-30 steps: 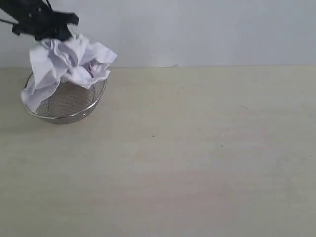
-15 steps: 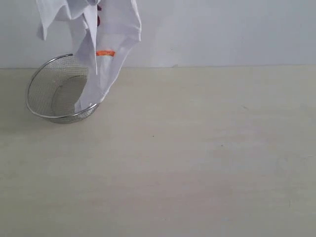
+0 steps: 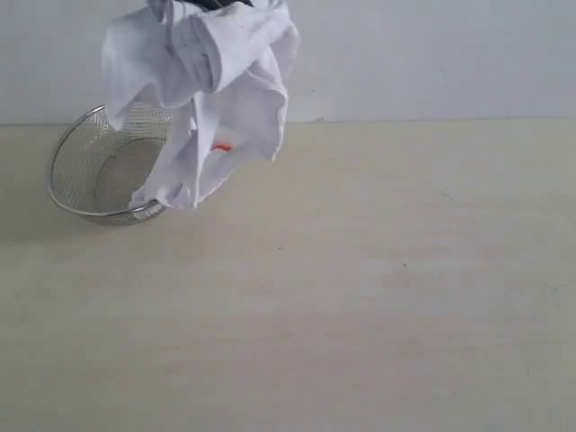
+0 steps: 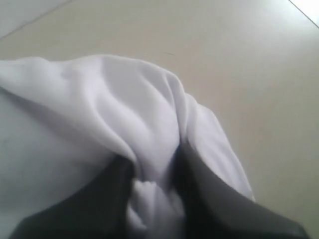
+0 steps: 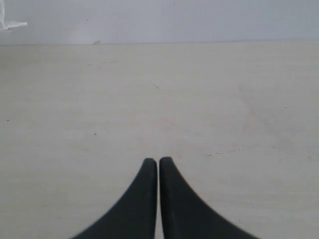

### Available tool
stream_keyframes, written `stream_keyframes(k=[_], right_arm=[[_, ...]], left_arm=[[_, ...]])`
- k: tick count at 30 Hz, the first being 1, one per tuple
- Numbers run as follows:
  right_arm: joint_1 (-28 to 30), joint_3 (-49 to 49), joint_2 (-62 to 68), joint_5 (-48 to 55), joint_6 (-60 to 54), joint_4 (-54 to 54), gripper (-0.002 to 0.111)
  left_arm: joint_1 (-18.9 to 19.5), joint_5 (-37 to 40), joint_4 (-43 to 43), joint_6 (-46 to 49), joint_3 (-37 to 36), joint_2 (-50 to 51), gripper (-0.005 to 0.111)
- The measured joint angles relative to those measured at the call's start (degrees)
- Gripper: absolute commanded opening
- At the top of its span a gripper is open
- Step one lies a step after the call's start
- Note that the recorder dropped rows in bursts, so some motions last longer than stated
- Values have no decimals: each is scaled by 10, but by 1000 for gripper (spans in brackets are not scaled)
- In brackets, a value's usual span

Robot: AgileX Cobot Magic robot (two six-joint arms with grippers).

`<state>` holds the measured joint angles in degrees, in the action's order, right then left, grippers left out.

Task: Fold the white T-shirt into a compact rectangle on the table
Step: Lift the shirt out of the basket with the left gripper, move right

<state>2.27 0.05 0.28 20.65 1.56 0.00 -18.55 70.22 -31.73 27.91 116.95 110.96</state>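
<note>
Left gripper [image 4: 152, 167], clamped on the shirt [image 3: 211, 81], has hoisted it from the basket [image 3: 76, 175] at the table's [image 3: 378, 288] far-left corner, ready for spreading; right gripper [image 5: 158, 167] closed, empty.

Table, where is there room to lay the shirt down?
The table is bare everywhere right of the basket and all along the front. It is crowded only at the back left, where the shirt hangs by the basket.
</note>
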Motion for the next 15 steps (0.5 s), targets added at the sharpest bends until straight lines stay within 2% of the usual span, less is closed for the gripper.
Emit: stream_keyframes(k=[6, 15], right_arm=[[0, 0, 0, 0, 0, 0, 0], [0, 0, 0, 0, 0, 0, 0]], left_arm=[[-61, -8, -2, 2, -1, 16, 5], [-79, -24, 5, 5, -5, 92, 5]])
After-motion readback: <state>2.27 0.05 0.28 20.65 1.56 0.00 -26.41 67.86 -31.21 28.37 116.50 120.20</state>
